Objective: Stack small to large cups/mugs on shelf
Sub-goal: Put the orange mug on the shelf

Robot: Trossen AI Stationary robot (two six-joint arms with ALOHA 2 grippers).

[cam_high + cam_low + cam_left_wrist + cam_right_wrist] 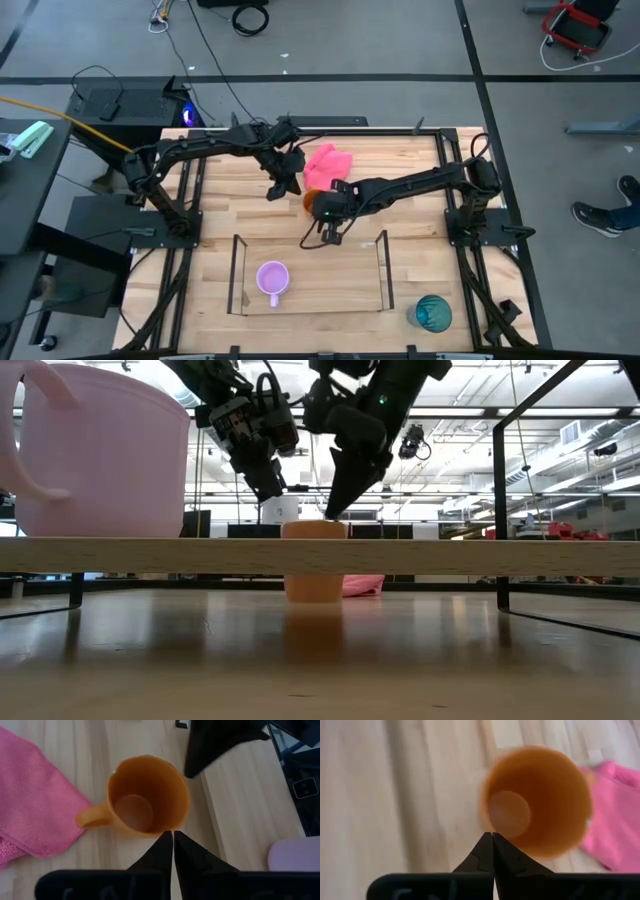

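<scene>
Pincers both hover clenched over the orange mug [310, 201] at mid-frame of the high view, beside the pink cloth [328, 163]: left pincer [173, 836] and right pincer [492, 836] each grasp nothing. The lilac mug [272, 278] sits in the shelf [382, 270]; the teal cup [433, 313] waits lower right. One pincer should part its fingers, straddle the orange rim and close squarely.

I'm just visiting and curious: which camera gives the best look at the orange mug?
The left wrist view: the orange mug shows whole from above, handle, rim and bare inside. The right wrist view shows its blurred mouth, only a bit of handle. The low view hides its middle behind the shelf edge. The high view shows only a sliver beside the right gripper.
</scene>
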